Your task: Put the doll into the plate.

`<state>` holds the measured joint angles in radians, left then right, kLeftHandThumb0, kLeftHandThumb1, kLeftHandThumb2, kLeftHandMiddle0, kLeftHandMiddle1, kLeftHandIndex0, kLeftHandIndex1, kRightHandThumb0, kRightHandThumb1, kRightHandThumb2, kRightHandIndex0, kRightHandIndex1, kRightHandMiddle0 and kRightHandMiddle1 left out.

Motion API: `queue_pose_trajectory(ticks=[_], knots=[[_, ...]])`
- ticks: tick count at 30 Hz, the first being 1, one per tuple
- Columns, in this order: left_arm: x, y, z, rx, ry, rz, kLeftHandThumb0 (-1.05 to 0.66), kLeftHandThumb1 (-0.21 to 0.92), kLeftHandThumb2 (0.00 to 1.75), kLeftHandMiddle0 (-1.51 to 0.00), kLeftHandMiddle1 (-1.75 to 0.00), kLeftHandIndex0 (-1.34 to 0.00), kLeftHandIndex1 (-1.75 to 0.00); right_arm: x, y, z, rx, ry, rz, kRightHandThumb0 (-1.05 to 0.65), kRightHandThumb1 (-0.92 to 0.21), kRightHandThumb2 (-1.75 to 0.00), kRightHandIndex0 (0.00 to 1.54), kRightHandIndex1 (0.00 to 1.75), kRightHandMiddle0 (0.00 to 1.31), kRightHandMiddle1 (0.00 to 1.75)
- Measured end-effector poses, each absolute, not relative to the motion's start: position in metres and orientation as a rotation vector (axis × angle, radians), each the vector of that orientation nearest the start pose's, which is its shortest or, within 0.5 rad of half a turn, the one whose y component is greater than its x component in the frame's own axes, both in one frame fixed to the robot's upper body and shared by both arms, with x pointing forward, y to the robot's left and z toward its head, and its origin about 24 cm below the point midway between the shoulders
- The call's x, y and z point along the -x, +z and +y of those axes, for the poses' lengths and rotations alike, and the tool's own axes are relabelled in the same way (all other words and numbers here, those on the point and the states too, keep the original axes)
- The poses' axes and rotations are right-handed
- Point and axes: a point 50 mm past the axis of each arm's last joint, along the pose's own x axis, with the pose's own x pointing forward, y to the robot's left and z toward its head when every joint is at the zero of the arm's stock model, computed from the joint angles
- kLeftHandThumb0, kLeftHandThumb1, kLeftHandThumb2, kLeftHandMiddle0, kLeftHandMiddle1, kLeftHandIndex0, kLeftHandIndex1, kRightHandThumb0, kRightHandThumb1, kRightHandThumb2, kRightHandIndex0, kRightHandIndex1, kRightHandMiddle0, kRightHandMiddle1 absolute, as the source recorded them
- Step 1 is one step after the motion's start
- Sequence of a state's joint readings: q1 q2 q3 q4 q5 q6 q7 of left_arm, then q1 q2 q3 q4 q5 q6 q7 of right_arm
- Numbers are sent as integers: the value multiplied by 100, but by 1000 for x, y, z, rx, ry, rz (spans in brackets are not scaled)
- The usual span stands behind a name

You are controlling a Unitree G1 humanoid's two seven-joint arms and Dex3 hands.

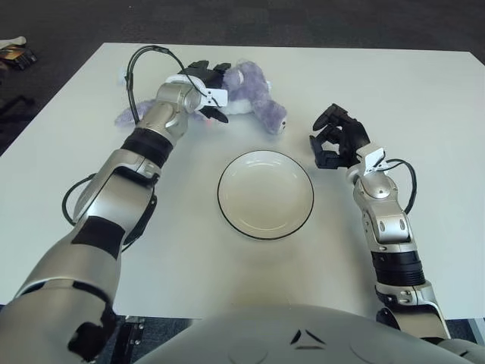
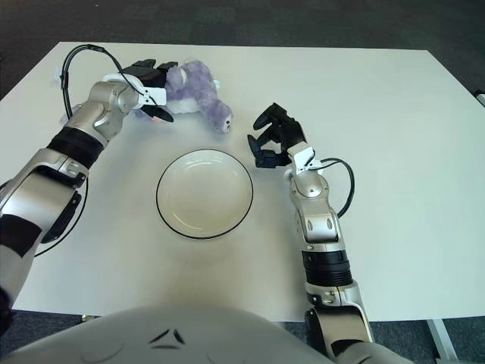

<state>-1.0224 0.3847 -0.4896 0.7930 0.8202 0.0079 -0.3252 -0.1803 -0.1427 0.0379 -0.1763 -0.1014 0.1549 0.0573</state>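
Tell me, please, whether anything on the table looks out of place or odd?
Nothing stands out. The doll lies on its side beyond the empty plate, left hand on it; right hand shows beside the plate.

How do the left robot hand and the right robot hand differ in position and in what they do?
The left robot hand reaches to the far side of the table and lies on the purple doll; the right robot hand is near the white plate, on its right side, and touches nothing visible. The left arm is stretched far forward; the right arm is less extended. Both hands have dark fingers. The plate is still empty.
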Motion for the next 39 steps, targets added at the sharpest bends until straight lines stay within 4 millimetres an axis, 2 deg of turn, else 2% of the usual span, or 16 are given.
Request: queue_pose_trajectory(ticks=[9,23,28,31,36,38,39], knots=[[-409,159,120,-1586,-436,31,-91,74,17,0,0,0,0,-280,119,-147,256,121,-223,-1,-56,-98,41,160,33,175],[-416,150,118,-1652,-391,94,-94,76,23,-1,-1,0,0,-277,126,-145,257,131,-277,-1,-57,-98,38,163,33,175],[-417,143,119,-1663,-369,111,-90,72,26,-7,-4,0,0,-276,129,-146,265,133,-294,-1,-60,-94,37,162,30,175],[-418,142,119,-1666,-358,114,-89,63,42,-10,-7,0,0,-275,131,-146,269,134,-301,-1,-63,-89,36,161,28,175],[-419,142,119,-1674,-344,127,-86,57,51,-11,-10,0,0,-275,133,-146,298,130,-302,-1,-72,-78,33,161,21,174],[-419,141,119,-1676,-341,133,-86,56,54,-12,-11,0,0,-275,132,-147,314,126,-292,-23,-75,-74,25,159,26,173],[-419,140,118,-1676,-339,135,-85,56,54,-12,-12,0,0,-275,132,-147,322,123,-287,-26,-75,-73,24,159,27,173]])
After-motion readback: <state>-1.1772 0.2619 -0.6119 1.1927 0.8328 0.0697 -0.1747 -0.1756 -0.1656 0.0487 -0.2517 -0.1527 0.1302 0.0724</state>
